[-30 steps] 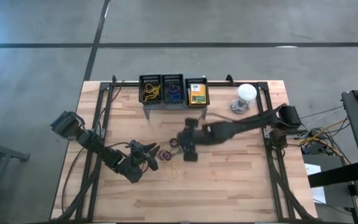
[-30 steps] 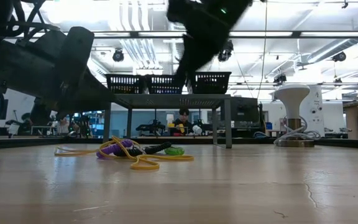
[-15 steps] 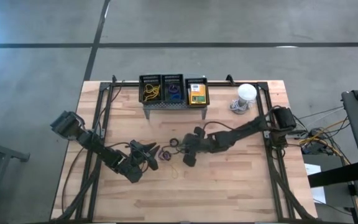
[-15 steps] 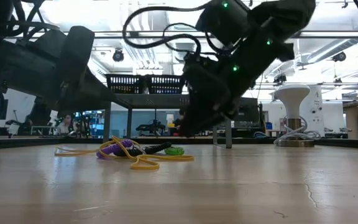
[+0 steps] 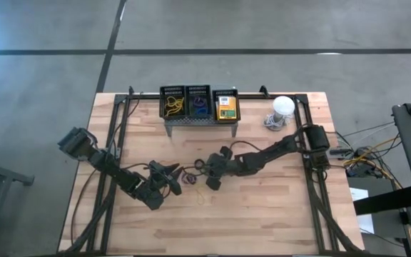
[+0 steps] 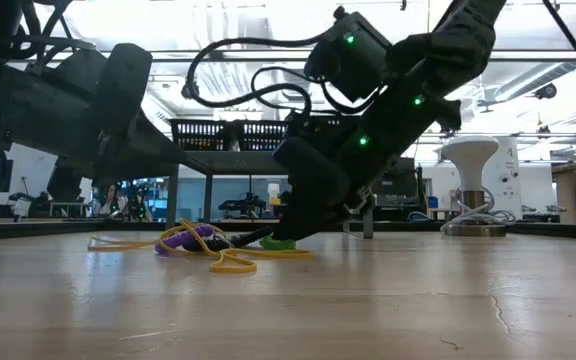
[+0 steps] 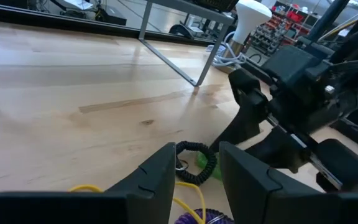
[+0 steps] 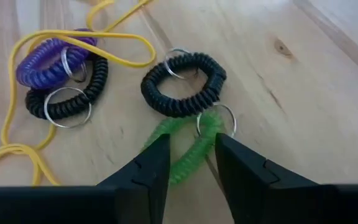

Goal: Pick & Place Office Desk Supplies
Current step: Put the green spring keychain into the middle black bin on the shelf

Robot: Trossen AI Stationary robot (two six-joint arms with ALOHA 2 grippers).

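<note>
A cluster of coiled bands with key rings lies mid-table: a purple one (image 8: pixel 50 59), two black ones (image 8: pixel 182 84) and a green one (image 8: pixel 188 146), tangled with yellow rubber bands (image 8: pixel 73 42). My right gripper (image 8: pixel 191 165) slants down over the cluster, open, with its fingers on either side of the green coil (image 6: pixel 280 242). My left gripper (image 7: pixel 196 177) is open just left of the cluster (image 5: pixel 189 176), low over the table, with nothing between its fingers. My right gripper comes at the green coil's near loop (image 8: pixel 185 163) slanting down from the table's right. The loop fills the gap between the two fingers. Whether the fingers touch it, I cannot tell. The coil lies flat on the table.
A grey perforated stand (image 5: pixel 198 121) at the far edge carries three black bins: yellow bands (image 5: pixel 173 106), blue bands (image 5: pixel 200 106) and a yellow box (image 5: pixel 225 107). A white dome with a cable (image 5: pixel 282 107) stands at the far right. Bare wood lies toward the near edge.
My right gripper has come down from high above the table to the coils, its wrist rolling as it sank, and its fingers now stand over the green coil. The coils and bands have stayed where they were.
</note>
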